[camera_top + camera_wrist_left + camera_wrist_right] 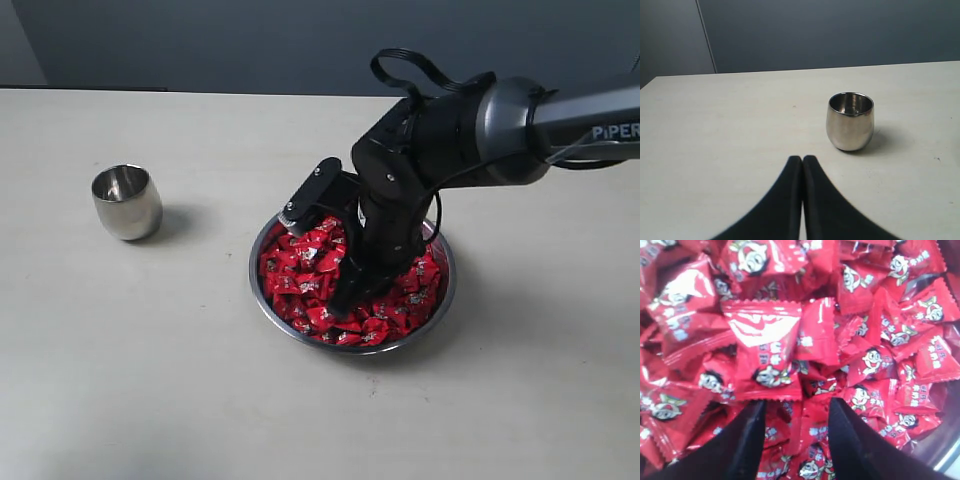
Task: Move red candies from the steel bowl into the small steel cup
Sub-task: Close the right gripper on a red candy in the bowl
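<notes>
Beige table; right fingers spread over red candies, contact unclear; left fingers pressed together.

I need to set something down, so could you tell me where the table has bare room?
Bare table lies between the small steel cup and the steel bowl, and across the strip below both in the exterior view. The bowl is crowded: red candies fill it and the right gripper stands open among them.

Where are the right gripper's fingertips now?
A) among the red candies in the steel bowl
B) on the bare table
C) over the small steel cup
A: the open right gripper dips into the red candies in the steel bowl; the small steel cup stands apart.
</notes>
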